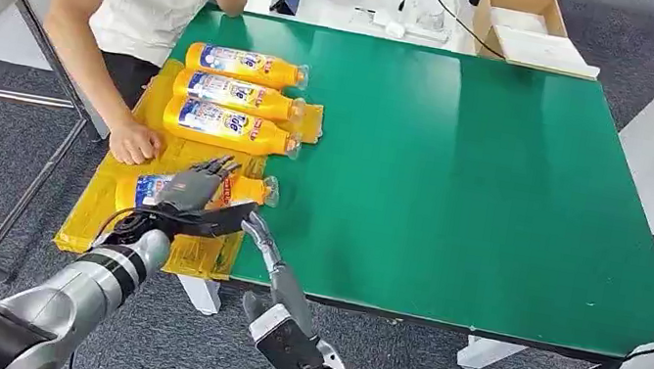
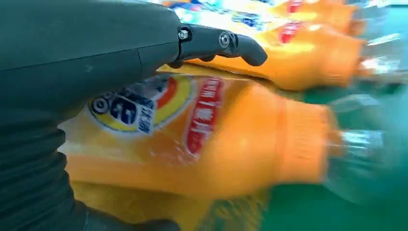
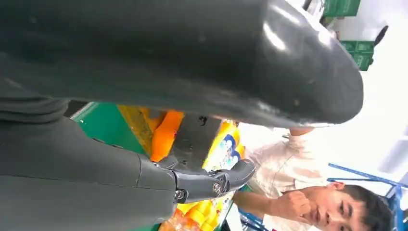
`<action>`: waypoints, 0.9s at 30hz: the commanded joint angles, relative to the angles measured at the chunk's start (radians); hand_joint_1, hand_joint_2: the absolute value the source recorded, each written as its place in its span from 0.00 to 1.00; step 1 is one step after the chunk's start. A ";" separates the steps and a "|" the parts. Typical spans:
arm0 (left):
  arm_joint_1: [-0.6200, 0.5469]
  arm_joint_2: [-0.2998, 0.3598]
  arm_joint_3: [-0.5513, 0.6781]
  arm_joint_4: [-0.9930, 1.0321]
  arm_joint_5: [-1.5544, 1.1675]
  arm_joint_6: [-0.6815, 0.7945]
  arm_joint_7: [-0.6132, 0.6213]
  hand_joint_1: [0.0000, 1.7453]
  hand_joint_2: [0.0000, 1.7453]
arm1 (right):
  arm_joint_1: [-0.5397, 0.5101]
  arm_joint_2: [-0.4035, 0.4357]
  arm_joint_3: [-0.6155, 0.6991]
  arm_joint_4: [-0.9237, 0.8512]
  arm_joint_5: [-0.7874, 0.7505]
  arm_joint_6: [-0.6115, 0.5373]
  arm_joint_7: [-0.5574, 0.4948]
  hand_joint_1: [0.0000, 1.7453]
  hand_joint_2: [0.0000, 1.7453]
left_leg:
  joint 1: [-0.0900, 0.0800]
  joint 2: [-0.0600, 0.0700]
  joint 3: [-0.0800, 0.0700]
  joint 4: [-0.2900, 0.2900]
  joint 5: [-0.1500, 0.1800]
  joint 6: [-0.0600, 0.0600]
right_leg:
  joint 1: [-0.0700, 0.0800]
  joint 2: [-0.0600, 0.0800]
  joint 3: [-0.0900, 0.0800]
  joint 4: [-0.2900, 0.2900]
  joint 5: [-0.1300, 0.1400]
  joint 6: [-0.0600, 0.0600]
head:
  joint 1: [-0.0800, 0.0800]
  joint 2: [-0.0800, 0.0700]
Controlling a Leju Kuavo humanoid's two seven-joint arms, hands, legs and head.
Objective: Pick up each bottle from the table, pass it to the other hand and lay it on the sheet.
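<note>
At the left of the head view a seated person rested a hand (image 1: pixel 133 143) on the yellow sheet (image 1: pixel 100 213), which hung over the left edge of the green surface (image 1: pixel 465 167). Three orange bottles (image 1: pixel 238 96) lay side by side on the sheet, caps to the right. Just below them, lower left of centre, the fourth bottle (image 1: pixel 243 191) lay on its side with the left hand (image 1: pixel 194 188) draped over its label, fingers open across it; I judged it being released, in the laying-down step. The next move, as I saw it, called for lifting those open fingers clear without rolling the bottle.

Right of that, the right hand (image 1: pixel 269 245) hung at the surface's near edge, fingers stretched toward the bottle and holding nothing. The left wrist view was blurred, and the hand covered much of the bottle's label. At the far right another person was cut off by the frame.
</note>
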 commanded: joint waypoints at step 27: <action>0.539 -0.047 0.075 -0.992 1.373 -0.222 -0.210 0.00 1.00 | 0.192 -0.130 -0.059 -0.533 -0.206 -0.348 -0.140 0.00 1.00 | 0.000 -0.001 -0.002 0.000 -0.002 -0.001 | 0.000 -0.001 -0.002 -0.001 -0.002 -0.001 | 0.000 0.000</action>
